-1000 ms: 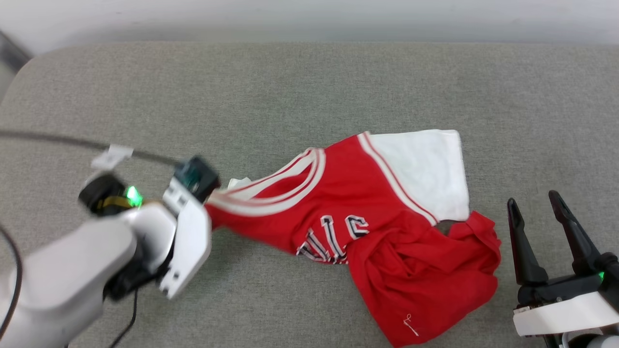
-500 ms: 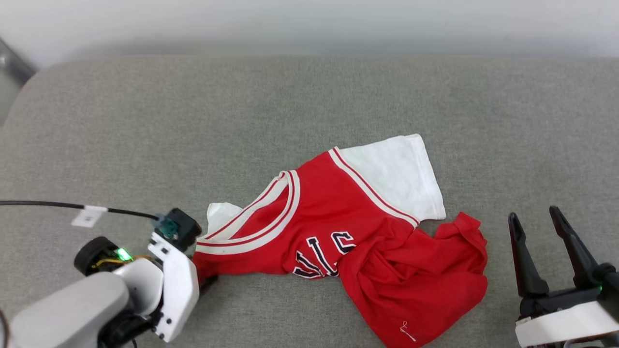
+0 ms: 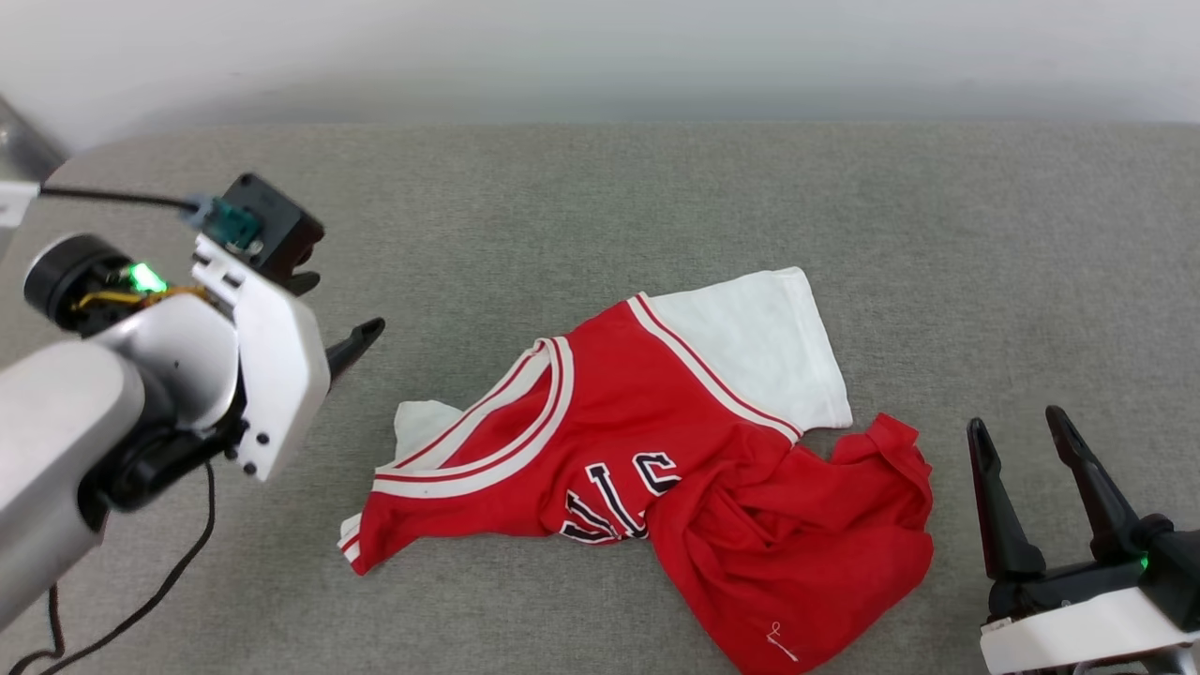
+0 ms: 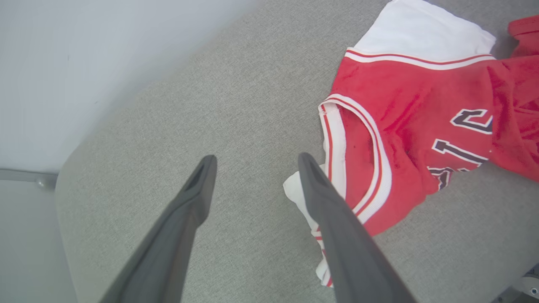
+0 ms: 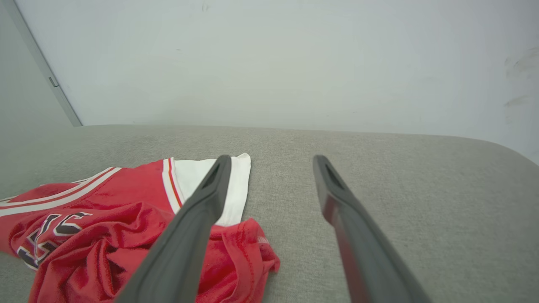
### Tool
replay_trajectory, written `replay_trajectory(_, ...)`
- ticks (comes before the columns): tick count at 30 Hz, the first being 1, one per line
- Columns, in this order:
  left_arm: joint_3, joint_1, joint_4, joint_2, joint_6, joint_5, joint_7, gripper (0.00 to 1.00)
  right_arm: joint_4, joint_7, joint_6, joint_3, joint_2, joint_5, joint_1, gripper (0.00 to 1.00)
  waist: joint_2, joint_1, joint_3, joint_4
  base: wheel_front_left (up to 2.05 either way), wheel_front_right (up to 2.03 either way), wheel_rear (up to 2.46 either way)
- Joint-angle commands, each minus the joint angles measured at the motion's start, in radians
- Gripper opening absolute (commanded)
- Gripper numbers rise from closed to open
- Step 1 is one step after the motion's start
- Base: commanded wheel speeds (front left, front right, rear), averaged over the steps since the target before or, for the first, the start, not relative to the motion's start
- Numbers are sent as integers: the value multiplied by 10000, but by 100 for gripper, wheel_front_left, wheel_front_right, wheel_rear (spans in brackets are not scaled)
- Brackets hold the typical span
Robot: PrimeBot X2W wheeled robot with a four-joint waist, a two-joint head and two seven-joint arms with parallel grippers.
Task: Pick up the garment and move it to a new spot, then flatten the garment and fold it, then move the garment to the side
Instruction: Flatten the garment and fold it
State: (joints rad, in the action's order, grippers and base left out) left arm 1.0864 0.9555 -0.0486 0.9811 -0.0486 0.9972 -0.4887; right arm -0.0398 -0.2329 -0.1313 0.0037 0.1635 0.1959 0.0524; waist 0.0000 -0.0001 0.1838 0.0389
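Grey padded surface (image 3: 656, 206): the garment (image 3: 656, 441) lies crumpled near its middle, one white sleeve flat, the red hem bunched toward the right; risk: a pinch on those bunched folds would probably catch several layers, so flattening would drag the tangle rather than spread it. Left gripper (image 4: 257, 159): jaws fully apart, empty, clear of the collar; right gripper (image 3: 1016, 422): jaws wide, empty, near the hem, not touching.
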Motion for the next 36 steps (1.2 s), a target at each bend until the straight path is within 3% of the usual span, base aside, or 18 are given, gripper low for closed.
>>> replay_trajectory(1,8,245,103,-123,115,-77,-213,100,0,-55,11,28,1,39,-191,100,0,1,123,-128,0,0,0)
replay_trajectory(16,1294,1390,2289,-1225,1391,-51,-3490,100,112,-218,11,61,36,-21,-729,100,0,1,1071,-873,0,0,0)
replay_trajectory(30,1968,240,3423,-1966,1771,-208,-4071,100,136,-283,11,115,15,-139,-1085,100,0,1,1837,-1252,0,0,0)
replay_trajectory(31,1987,217,3433,-2038,1767,-251,-4002,81,148,-288,11,94,13,-139,-1069,100,0,1,1834,-1233,0,0,0)
replay_trajectory(32,1994,243,3416,-2090,1763,-312,-3850,32,156,-289,11,80,6,-148,-1055,100,0,1,1813,-1203,0,0,0)
replay_trajectory(33,1983,296,3395,-2108,1768,-342,-3684,0,166,-287,11,72,2,-156,-1040,100,0,1,1782,-1171,0,0,0)
replay_trajectory(36,1955,487,3242,-1899,1768,-461,-3327,0,219,-294,11,38,-2,-180,-963,100,0,1,1597,-1023,0,0,0)
